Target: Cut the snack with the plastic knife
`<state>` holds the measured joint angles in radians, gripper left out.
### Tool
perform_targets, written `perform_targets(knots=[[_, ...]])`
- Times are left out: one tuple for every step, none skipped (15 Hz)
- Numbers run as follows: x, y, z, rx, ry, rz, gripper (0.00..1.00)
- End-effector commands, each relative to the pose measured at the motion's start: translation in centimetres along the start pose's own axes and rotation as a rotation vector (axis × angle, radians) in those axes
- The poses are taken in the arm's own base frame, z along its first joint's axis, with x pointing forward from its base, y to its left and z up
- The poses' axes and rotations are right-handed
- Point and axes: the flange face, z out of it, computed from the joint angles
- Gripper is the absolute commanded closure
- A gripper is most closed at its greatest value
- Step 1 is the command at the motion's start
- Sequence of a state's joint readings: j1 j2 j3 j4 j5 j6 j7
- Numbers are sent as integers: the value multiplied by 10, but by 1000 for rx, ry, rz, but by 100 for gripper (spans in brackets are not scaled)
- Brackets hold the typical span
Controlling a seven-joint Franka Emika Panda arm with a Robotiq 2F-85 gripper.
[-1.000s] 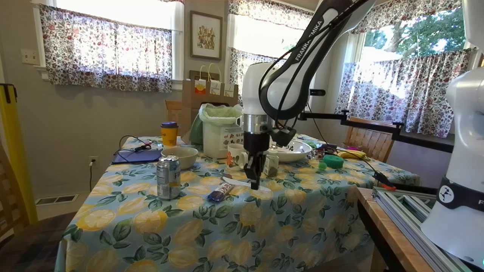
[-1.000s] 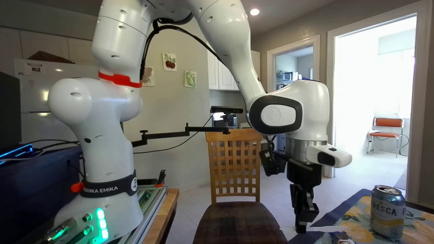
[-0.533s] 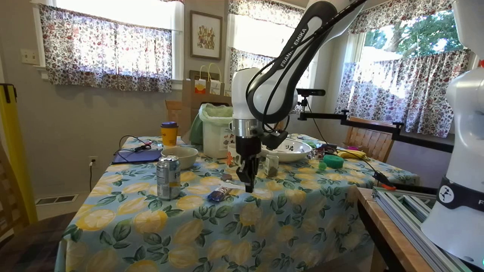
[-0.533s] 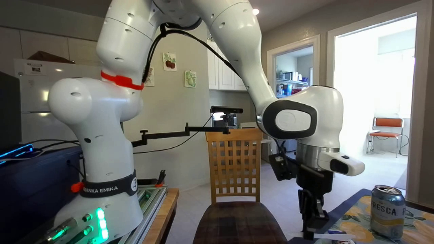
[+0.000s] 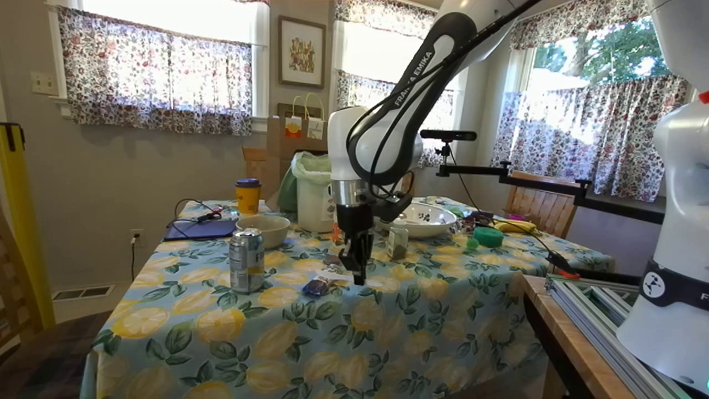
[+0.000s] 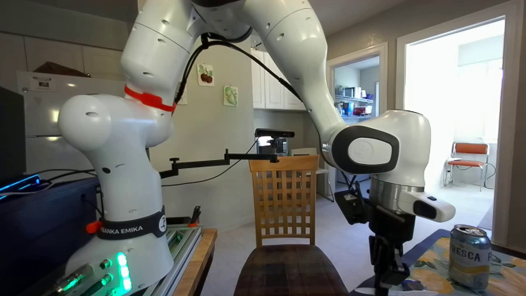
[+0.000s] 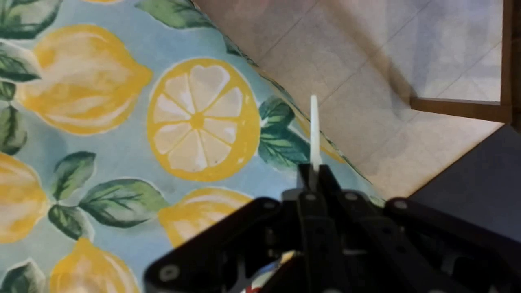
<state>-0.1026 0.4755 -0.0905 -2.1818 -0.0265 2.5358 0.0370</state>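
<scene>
The snack, a small wrapped bar with a blue end (image 5: 317, 286), lies on the lemon tablecloth near its front edge. My gripper (image 5: 359, 279) is shut on the white plastic knife (image 5: 334, 275), with the fingertips low beside the bar. The knife points across the bar in that exterior view; whether it touches the wrapper I cannot tell. In the other exterior view, the gripper (image 6: 382, 288), knife (image 6: 413, 293) and bar (image 6: 412, 285) are at the bottom edge. In the wrist view, the knife (image 7: 314, 126) sticks out from the fingertips (image 7: 313, 173), and a strip of wrapper (image 7: 266, 276) shows behind the dark linkage.
A soda can (image 5: 247, 260) stands left of the bar. A bowl (image 5: 266, 229), a lined bin (image 5: 314, 194), a small jar (image 5: 397, 242) and a large white bowl (image 5: 429, 220) stand behind. The table edge (image 7: 293, 101) drops to the floor close to the knife's rear end.
My gripper has moved left and slightly lower in an exterior view, carrying the knife. The blade end has come down from above and behind the bar to cross over it.
</scene>
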Motion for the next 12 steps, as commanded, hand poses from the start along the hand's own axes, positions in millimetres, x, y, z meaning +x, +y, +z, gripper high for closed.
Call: perform_targets(knots=[[16, 1, 0, -10, -33, -6, 99], [18, 1, 0, -14, -45, -3, 99], [19, 2, 0, -18, -54, -2, 99], [19, 2, 0, -20, -61, -2, 99], [19, 3, 1, -24, -69, -1, 99], [19, 4, 1, -28, -73, 1, 99], [17, 6, 1, -31, -74, 3, 99], [16, 7, 0, -29, -79, 3, 99], [15, 8, -1, -31, -82, 7, 99], [15, 8, -2, -30, -84, 9, 99], [15, 7, -3, -29, -79, 9, 99], [16, 6, -4, -28, -78, 9, 99]])
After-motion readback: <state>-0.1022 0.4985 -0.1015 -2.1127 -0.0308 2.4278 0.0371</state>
